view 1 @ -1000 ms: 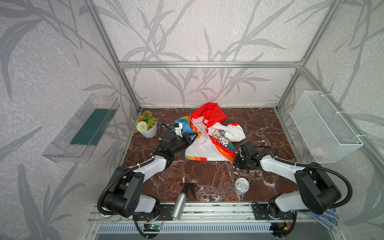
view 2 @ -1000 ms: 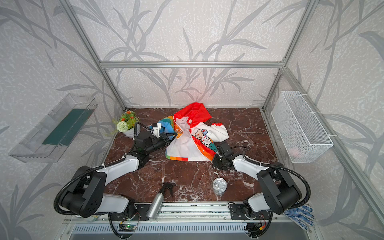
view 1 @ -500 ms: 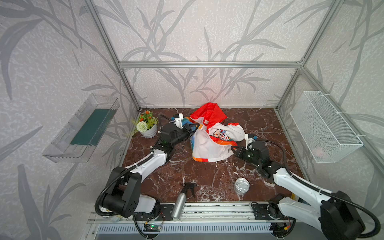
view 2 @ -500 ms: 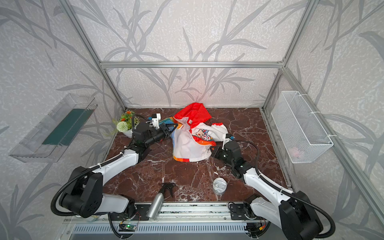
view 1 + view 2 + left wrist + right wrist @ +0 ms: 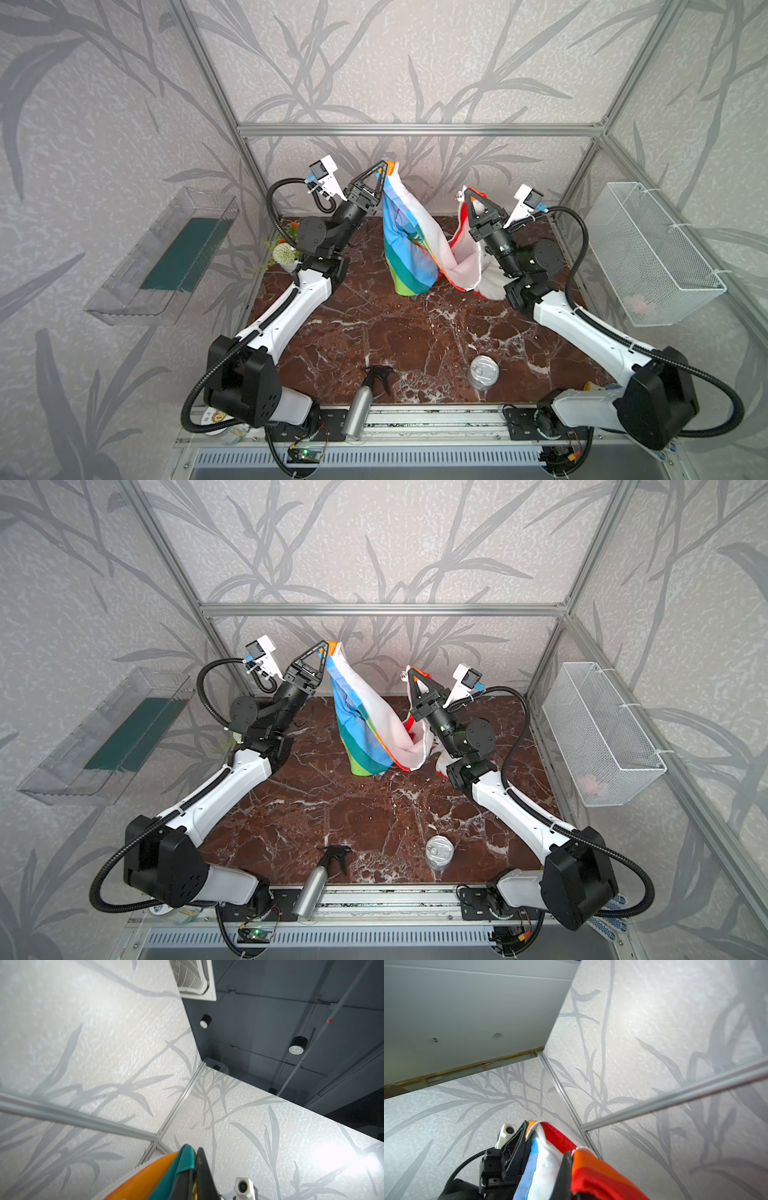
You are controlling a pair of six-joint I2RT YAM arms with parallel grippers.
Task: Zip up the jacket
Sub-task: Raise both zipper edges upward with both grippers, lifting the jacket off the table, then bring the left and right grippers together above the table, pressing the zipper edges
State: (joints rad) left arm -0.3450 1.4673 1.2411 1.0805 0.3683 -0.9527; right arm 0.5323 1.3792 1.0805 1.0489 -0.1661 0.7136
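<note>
Both arms are up over the table [image 5: 374, 332]. Left fingers [image 5: 380, 167] are pressed together, pinching one top corner of the jacket [image 5: 409, 249]; right fingers [image 5: 468, 196] pinch the other corner, at the red-orange edge. Jacket hangs unzipped between them over the back middle, white lining showing; can't tell if the low folds touch the table. Spray bottle [image 5: 360, 409] and can [image 5: 484, 370] sit near the front, well apart from it.

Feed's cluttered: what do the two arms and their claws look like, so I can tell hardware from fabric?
The left arm and right arm match: white shells, black joint housings, a black corrugated cable looping alongside each. The left claw and right claw are black triangular frames tapering to a tip. A white camera block sits behind each.
</note>
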